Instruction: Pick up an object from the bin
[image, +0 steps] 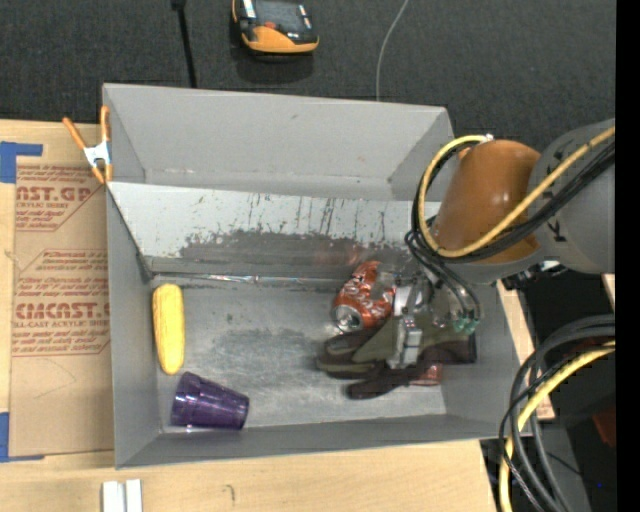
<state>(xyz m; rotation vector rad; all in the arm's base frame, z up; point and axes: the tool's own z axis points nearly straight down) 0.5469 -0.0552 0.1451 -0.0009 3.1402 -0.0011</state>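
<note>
My gripper (408, 338) hangs low at the right side of the bin, its metal fingers pointing down onto a dark olive and brown cloth-like thing (362, 352) that lies spread on the floor. A crushed red and silver can (362, 296) lies just up and left of the fingers, touching the dark thing's edge. A small reddish piece (430, 375) peeks out below the gripper at the bin's right wall.
A yellow corn cob (168, 327) lies upright along the left wall. A purple plastic cup (207, 404) lies on its side in the front left corner. The arm's orange cover and cables hang over the bin's right rim.
</note>
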